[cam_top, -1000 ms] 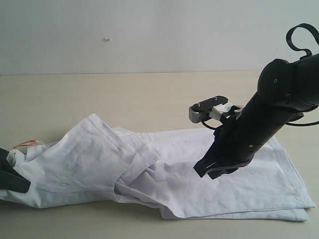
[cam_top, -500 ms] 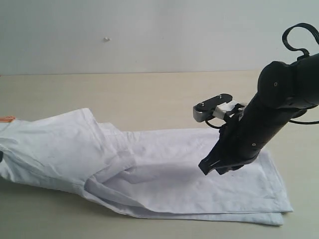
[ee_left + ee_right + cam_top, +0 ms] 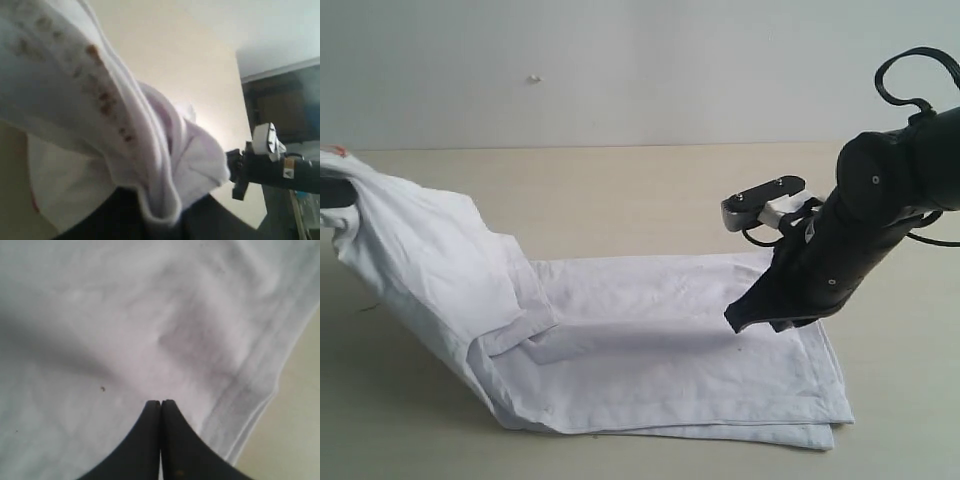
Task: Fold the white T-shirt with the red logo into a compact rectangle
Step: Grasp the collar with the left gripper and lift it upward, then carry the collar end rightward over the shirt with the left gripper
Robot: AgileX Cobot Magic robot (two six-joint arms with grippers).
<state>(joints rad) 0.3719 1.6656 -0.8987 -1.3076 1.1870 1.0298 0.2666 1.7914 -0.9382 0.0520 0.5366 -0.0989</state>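
The white T-shirt (image 3: 660,345) lies lengthwise on the beige table, its left end pulled up into the air at the far left. My left gripper (image 3: 334,192) holds that raised end; in the left wrist view bunched cloth (image 3: 165,165) sits between the dark fingers of the shut left gripper (image 3: 162,220). The red logo does not show plainly; only a row of reddish marks (image 3: 102,97) comes through the fabric. My right gripper (image 3: 745,322) is shut, its tips (image 3: 161,403) just above the flat part of the shirt near the hem (image 3: 260,405).
The beige tabletop (image 3: 620,200) runs back to a pale wall (image 3: 620,70). The right arm's black forearm (image 3: 840,250) leans over the shirt's right part, with a grey camera (image 3: 760,200) on it. The shirt's hem ends near the table's front right (image 3: 835,425).
My left gripper has closed on the shirt's left end and lifted it up and leftward. The whole shirt slid left across the table. The right gripper stayed shut above the cloth.
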